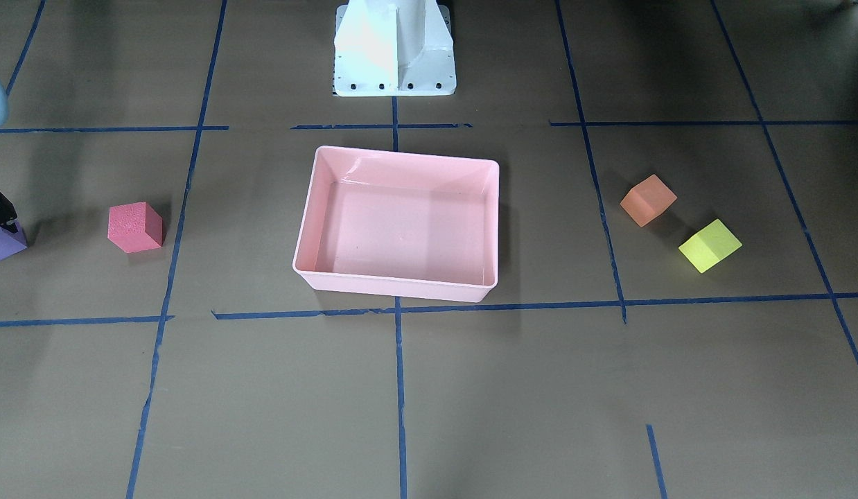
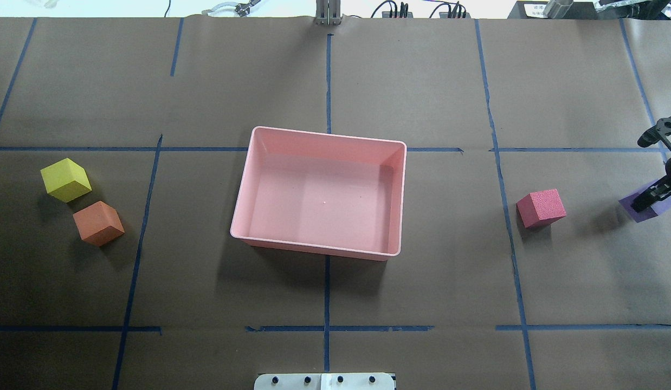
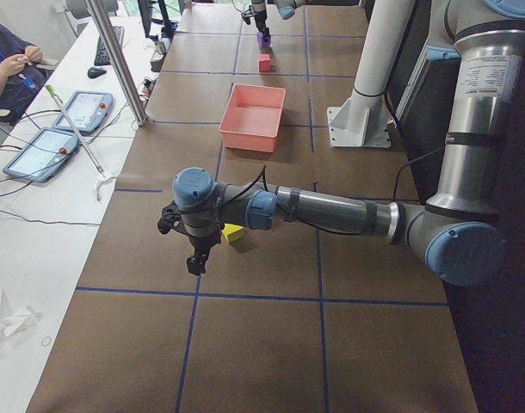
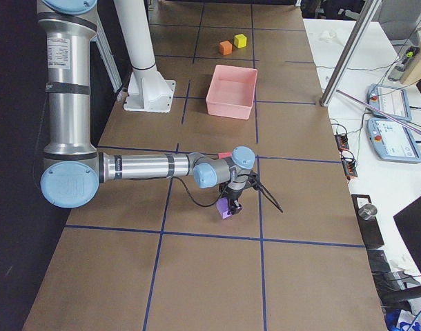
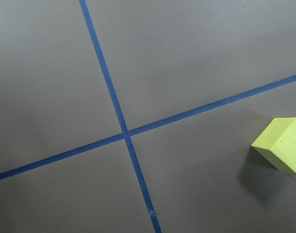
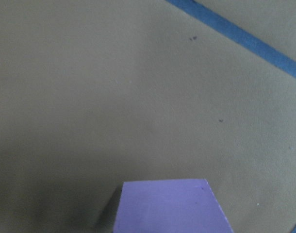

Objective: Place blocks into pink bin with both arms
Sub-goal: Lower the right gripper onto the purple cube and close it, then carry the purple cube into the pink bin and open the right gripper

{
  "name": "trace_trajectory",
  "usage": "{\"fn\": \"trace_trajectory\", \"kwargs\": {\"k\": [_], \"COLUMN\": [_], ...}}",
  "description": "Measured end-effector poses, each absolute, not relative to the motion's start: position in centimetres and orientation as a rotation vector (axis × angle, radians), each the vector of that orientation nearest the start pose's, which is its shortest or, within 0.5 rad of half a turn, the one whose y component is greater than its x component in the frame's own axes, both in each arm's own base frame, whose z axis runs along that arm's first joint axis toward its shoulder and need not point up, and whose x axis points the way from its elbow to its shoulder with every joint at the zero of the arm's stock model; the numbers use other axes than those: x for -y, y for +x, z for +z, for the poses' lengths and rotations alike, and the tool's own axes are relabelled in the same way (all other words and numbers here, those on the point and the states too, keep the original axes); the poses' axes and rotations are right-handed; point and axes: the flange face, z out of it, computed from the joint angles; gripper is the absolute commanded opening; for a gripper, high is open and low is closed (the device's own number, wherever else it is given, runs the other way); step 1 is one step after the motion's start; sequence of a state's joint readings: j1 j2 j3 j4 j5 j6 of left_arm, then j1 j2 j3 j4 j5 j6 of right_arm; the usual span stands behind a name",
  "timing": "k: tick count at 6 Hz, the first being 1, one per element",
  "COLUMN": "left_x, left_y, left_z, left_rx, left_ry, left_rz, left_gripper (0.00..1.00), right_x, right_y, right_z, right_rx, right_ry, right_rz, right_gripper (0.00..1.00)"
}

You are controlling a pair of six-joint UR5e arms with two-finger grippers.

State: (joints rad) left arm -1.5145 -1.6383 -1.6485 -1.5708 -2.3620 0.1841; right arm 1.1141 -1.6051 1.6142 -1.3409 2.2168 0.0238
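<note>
The pink bin (image 2: 238, 206) (image 1: 394, 285) sits empty at the table's middle. The yellow block (image 2: 66, 180) (image 1: 710, 245) and the orange block (image 2: 98, 223) (image 1: 648, 199) lie on my left side. The red block (image 2: 540, 207) (image 1: 134, 227) and the purple block (image 2: 660, 210) (image 1: 3, 244) lie on my right side. My right gripper (image 2: 639, 176) is at the table's right edge, closed on the purple block, which fills the bottom of the right wrist view (image 6: 172, 206). My left gripper (image 3: 194, 258) hangs beside the yellow block (image 5: 284, 145); I cannot tell whether it is open.
The white base pedestal (image 1: 394, 48) stands behind the bin. Blue tape lines (image 2: 327, 303) grid the brown table. A side bench with tablets (image 3: 82, 112), a slanted metal post (image 3: 116, 60) and a seated operator (image 3: 9, 56) lies beyond the table's far edge.
</note>
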Motion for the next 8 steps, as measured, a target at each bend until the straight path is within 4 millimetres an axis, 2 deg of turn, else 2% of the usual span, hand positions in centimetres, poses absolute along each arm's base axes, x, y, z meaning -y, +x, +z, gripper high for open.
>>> {"fn": "trace_trajectory", "kwargs": {"k": [1, 2, 3, 4, 6, 7, 8], "left_x": [52.8, 52.8, 52.8, 52.8, 52.8, 52.8, 52.8], "left_y": [-3.3, -3.3, -3.3, -3.3, -3.3, -3.3, -3.3], "left_z": [58.4, 58.4, 58.4, 58.3, 58.3, 58.3, 58.3], "left_rx": [-0.782, -0.782, -0.782, -0.782, -0.782, -0.782, -0.782], "left_ry": [0.189, 0.19, 0.19, 0.191, 0.191, 0.191, 0.191], "left_rz": [0.286, 0.286, 0.285, 0.285, 0.284, 0.284, 0.284], "left_gripper": [1.0, 1.0, 1.0, 1.0, 1.0, 1.0, 1.0], "right_x": [48.0, 48.8, 49.6, 50.1, 48.4, 47.4, 46.3], "right_y": [-15.4, -15.9, -17.6, -21.6, -34.0, -39.9, -45.0], "right_z": [59.7, 54.1, 47.0, 39.8, 27.1, 21.9, 18.1], "right_rx": [0.704, 0.722, 0.746, 0.773, 0.813, 0.822, 0.818], "right_ry": [0.091, 0.087, 0.062, 0.022, -0.064, -0.094, -0.116], "right_rz": [-0.443, -0.361, -0.266, -0.186, -0.022, 0.065, 0.129], "right_gripper": [0.27, 0.27, 0.28, 0.28, 0.29, 0.37, 0.67]}}
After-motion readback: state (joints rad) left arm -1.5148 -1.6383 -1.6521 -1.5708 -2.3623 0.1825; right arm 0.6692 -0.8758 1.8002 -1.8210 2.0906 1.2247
